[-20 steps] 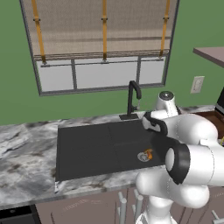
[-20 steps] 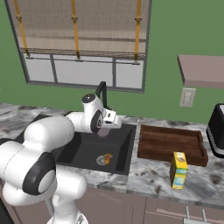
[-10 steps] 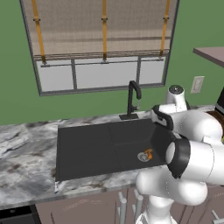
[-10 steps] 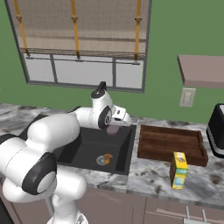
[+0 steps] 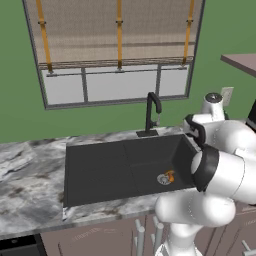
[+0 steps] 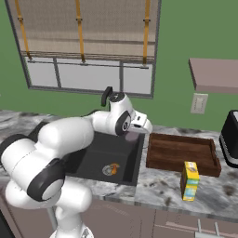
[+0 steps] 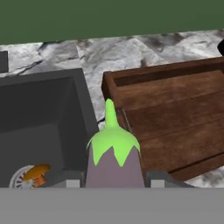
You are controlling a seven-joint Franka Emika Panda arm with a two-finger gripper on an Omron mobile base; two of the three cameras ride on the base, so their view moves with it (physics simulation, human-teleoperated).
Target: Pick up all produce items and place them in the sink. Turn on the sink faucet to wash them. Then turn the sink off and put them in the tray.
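Note:
My gripper [image 7: 114, 183] is shut on the dull purple produce item [image 7: 114, 157], whose green stem tip points away from the hand. In the right base view the gripper [image 6: 139, 128] holds that purple piece [image 6: 133, 136] over the right rim of the black sink [image 6: 95, 155], just left of the brown wooden tray [image 6: 183, 138]. The hand view shows the tray [image 7: 175, 113] ahead and to the right. The orange produce item [image 6: 113, 167] lies by the round steel drain on the sink floor [image 5: 115, 165]. The black faucet [image 5: 151, 112] stands behind the basin.
A yellow carton [image 6: 189, 180] stands on the marble counter in front of the tray. A black appliance [image 6: 231, 137] sits at the far right. A wall shelf [image 6: 214, 74] hangs above the tray. Bare counter [image 5: 25, 170] lies left of the sink.
The arm has swung right, carrying the purple piece from over the sink's middle to its right rim next to the tray. The orange piece has stayed by the drain.

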